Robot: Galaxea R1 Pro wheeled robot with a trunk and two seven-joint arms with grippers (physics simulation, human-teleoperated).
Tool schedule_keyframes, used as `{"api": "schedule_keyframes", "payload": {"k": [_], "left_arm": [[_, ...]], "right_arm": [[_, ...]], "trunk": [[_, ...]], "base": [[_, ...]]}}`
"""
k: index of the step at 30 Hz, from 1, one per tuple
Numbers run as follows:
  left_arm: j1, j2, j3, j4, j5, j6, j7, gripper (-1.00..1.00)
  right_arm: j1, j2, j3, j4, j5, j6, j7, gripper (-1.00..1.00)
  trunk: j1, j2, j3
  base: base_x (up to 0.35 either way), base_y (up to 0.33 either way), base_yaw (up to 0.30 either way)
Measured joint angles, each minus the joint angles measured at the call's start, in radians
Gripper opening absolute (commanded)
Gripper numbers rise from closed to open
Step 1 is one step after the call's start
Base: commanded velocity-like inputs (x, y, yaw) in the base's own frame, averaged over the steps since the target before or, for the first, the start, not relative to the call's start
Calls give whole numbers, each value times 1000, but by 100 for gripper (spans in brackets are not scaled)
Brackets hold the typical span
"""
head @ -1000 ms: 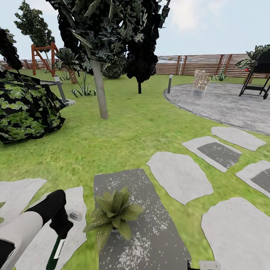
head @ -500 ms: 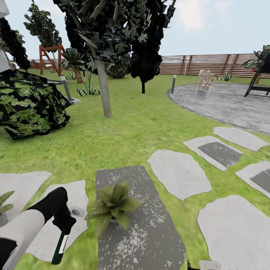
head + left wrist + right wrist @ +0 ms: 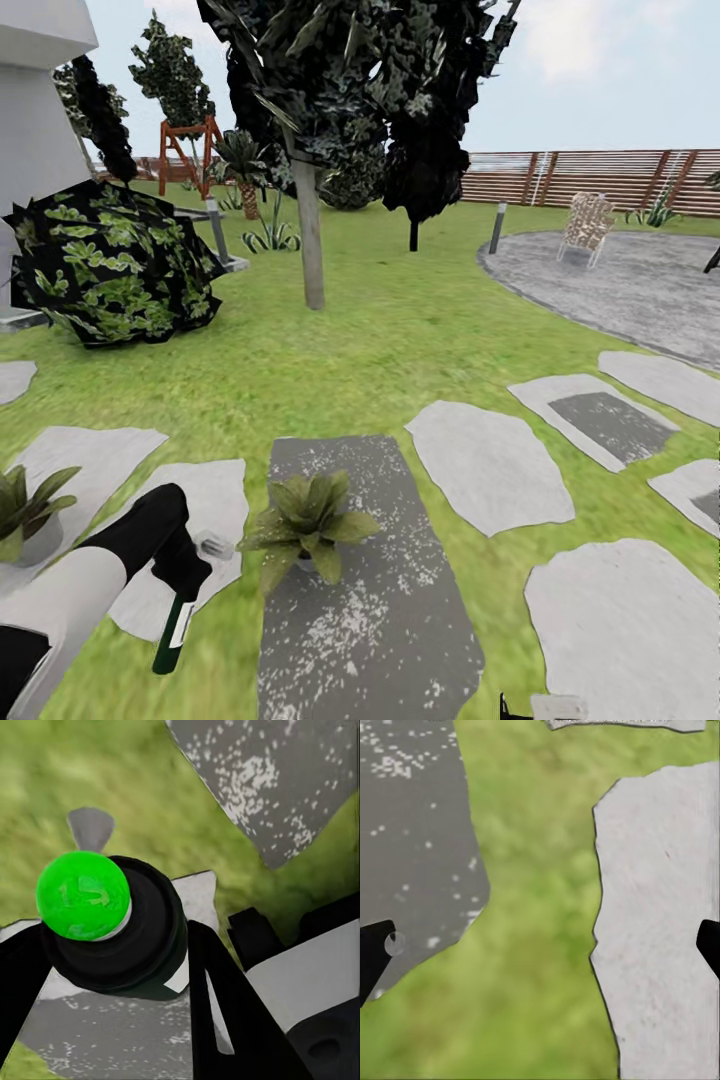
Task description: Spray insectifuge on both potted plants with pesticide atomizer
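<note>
The left claw (image 3: 180,580) is clenched around the spray bottle (image 3: 172,640), which hangs below it with its dark-green body and white label strip pointing down at the grass, while the whitish trigger head (image 3: 215,546) sticks out beside the claw toward the nearer potted plant (image 3: 305,518). In the left wrist view the bottle's round green end (image 3: 82,895) sits in its dark body between the 2 black fingers (image 3: 217,1005), which press against its sides.

That plant stands just to the right of the left claw, on the far half of a dark speckled stepping stone (image 3: 370,610). The 2nd potted plant (image 3: 25,510) sits on a pale stone (image 3: 90,460) to the left of the claw, at the picture's edge, its grey pot partly showing.

The right claw (image 3: 540,945) is released: its 2 dark fingertips (image 3: 373,949) stand wide apart at opposite sides of the right wrist view, with only grass, a dark stone and a pale stone (image 3: 660,915) under them.

Farther out from both claws, across the lawn (image 3: 350,340), stand a tree (image 3: 310,240), a leafy bush (image 3: 115,265) and a brown slatted fence (image 3: 600,175).
</note>
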Motion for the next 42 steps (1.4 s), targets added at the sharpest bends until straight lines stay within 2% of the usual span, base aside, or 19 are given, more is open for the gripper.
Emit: {"api": "schedule_keyframes", "payload": {"k": [9, 13, 16, 26, 32, 42], "left_arm": [[0, 0, -5, -9, -4, 1, 1, -100], [9, 0, 0, -9, -104, 1, -2, -100], [10, 1, 4, -10, -128, 3, -6, -100], [7, 0, 9, -9, -132, 4, -9, -100], [8, 0, 10, -8, -132, 3, -8, -100], [14, 4, 2, -3, -134, 4, -1, -100]], "right_arm": [[0, 0, 1, 0, 3, 0, 1, 100], [0, 0, 1, 0, 3, 0, 1, 100], [0, 0, 1, 0, 3, 0, 1, 100], [0, 0, 1, 0, 3, 0, 1, 100], [0, 0, 1, -1, 3, 0, 1, 100], [0, 0, 1, 1, 3, 1, 1, 100]], "trunk": [[0, 0, 0], [0, 0, 0], [1, 0, 0], [1, 0, 0], [0, 0, 0], [0, 0, 0]], "base": [[181, -243, 1], [120, -204, 37], [-174, -205, 230], [-202, -212, 253], [40, -249, 26], [9, -20, 119]]}}
